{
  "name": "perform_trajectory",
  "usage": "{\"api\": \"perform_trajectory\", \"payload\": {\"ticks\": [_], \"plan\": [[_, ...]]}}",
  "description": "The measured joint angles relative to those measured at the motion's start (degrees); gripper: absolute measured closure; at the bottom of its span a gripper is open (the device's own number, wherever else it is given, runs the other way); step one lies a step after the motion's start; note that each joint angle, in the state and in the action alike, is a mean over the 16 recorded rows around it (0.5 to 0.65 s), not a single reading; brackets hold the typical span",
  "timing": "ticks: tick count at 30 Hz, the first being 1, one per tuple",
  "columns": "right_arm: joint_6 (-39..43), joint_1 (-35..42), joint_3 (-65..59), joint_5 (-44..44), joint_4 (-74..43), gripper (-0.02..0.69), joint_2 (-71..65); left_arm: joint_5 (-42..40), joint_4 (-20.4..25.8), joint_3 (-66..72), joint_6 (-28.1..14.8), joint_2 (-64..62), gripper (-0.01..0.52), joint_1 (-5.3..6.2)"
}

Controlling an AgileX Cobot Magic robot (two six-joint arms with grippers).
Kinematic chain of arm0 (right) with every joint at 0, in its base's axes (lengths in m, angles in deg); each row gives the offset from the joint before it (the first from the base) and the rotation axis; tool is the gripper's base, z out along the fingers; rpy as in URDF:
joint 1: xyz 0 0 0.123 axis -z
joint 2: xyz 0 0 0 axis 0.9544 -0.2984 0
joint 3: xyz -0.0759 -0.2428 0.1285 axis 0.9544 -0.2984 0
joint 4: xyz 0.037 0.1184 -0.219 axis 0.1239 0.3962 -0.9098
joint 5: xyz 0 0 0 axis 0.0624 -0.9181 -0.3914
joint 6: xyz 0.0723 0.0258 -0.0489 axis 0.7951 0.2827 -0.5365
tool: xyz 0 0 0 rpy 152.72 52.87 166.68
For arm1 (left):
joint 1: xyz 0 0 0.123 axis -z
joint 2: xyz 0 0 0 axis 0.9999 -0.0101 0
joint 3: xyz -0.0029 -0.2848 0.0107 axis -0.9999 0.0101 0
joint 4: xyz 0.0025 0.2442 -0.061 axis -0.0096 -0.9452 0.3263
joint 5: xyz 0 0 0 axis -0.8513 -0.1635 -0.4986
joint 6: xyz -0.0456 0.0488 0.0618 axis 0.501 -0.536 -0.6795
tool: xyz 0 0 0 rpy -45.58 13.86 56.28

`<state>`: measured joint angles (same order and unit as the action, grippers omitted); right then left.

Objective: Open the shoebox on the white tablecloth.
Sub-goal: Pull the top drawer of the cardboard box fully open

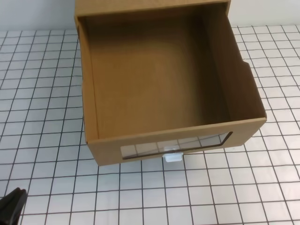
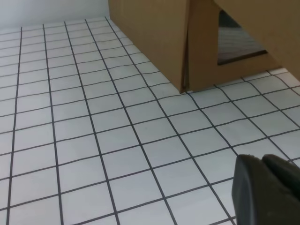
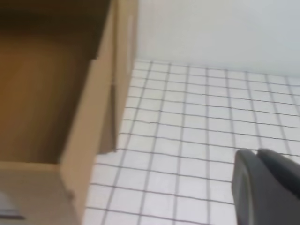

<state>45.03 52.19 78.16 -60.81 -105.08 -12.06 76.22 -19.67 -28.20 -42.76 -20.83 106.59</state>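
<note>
The brown cardboard drawer-style shoebox (image 1: 164, 89) stands pulled out, interior exposed, on the white grid-printed tablecloth (image 1: 42, 93). My right gripper (image 3: 267, 187) hangs clear beside it, jaws closed, empty; my left gripper (image 2: 267, 187) likewise looks closed.

- In the high exterior view the left gripper (image 1: 11, 206) shows only as a matte black wedge with a rounded tip at the lower-left corner.
- The left wrist view shows two dark grey, smooth, rounded fingertips (image 2: 253, 187), blurred.
- The right gripper (image 3: 265, 187) shows dark grey, rounded plastic fingers, blurred, with no markings or screws legible.
</note>
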Motion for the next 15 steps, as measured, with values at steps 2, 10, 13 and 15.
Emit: {"api": "perform_trajectory", "payload": {"ticks": [2, 10, 13, 15], "plan": [[0.1, 2.9, -3.4, 2.2, -0.5, 0.678, 2.8, 0.0, 0.0, 0.0, 0.0, 0.0, 0.519, 0.0], [0.8, 14.2, -18.5, 10.0, -0.7, 0.678, 18.7, 0.0, 0.0, 0.0, 0.1, 0.0, 0.519, 0.0], [1.0, 16.6, -22.6, 10.8, -0.4, 0.678, 24.0, 0.0, 0.0, 0.0, 0.1, 0.0, 0.519, 0.0], [1.2, 17.5, -24.4, 10.8, -0.1, 0.678, 26.8, 0.1, 0.0, 0.0, 0.1, 0.0, 0.519, 0.0]]}}
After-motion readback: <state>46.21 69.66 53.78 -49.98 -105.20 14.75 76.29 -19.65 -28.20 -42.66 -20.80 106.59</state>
